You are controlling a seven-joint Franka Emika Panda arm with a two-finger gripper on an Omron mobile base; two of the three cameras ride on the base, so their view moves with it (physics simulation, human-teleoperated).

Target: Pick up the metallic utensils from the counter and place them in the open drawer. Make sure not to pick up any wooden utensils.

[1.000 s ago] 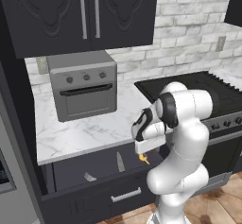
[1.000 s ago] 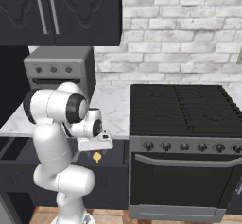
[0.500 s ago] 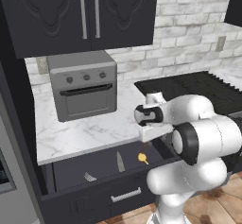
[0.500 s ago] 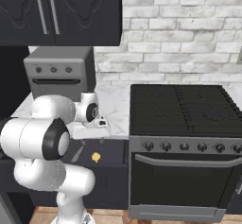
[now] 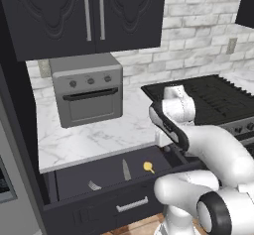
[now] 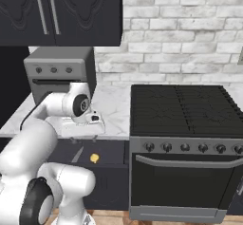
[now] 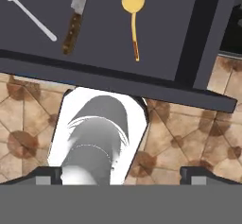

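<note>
Silver fork (image 7: pixel 26 11), cut off at the hand view's corner, and brown-handled knife (image 7: pixel 74 20) are laid lengthwise across the charcoal drawer (image 7: pixel 160 34), empty jaws spread wide.

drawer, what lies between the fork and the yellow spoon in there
The knife lies between the fork and the yellow spoon on the drawer floor, touching neither, seen in the hand view.

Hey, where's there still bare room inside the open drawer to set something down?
In the drawer, the widest bare floor lies left of the fork, toward the drawer's left wall. Narrower strips lie between fork and knife. The knife and fork sit closer together, so that part is more crowded.
</note>
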